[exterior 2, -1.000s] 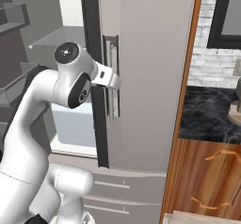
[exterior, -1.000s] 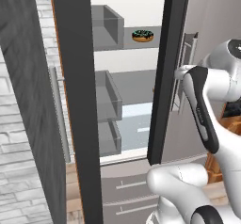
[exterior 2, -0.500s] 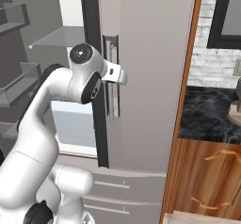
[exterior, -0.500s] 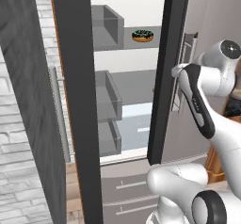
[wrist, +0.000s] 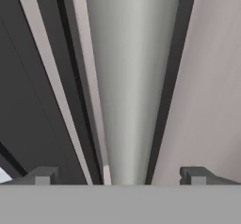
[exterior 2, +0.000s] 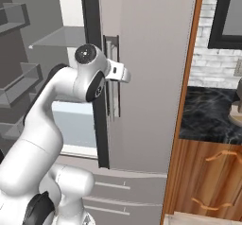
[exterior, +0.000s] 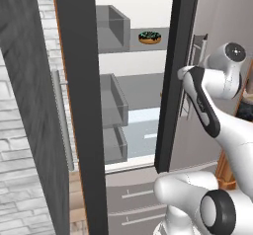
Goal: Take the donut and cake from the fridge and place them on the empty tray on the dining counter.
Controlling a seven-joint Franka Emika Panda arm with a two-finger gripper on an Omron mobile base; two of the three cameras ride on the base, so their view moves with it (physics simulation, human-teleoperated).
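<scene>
**Spread jaws at the fridge handle**

The gripper (wrist: 117, 175) faces the right door's silver handle (wrist: 129, 77), jaws spread wide, the bar between them. Deeper in the open fridge (exterior: 173, 71), the donut (exterior: 149, 37) sits on an upper glass shelf (exterior: 148, 46).

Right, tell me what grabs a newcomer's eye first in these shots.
The fridge with its left door swung open, and the donut alone on an upper shelf inside. Then the white arm at the right door, its open gripper set astride the vertical silver handle, one of the fingers on either side.
</scene>
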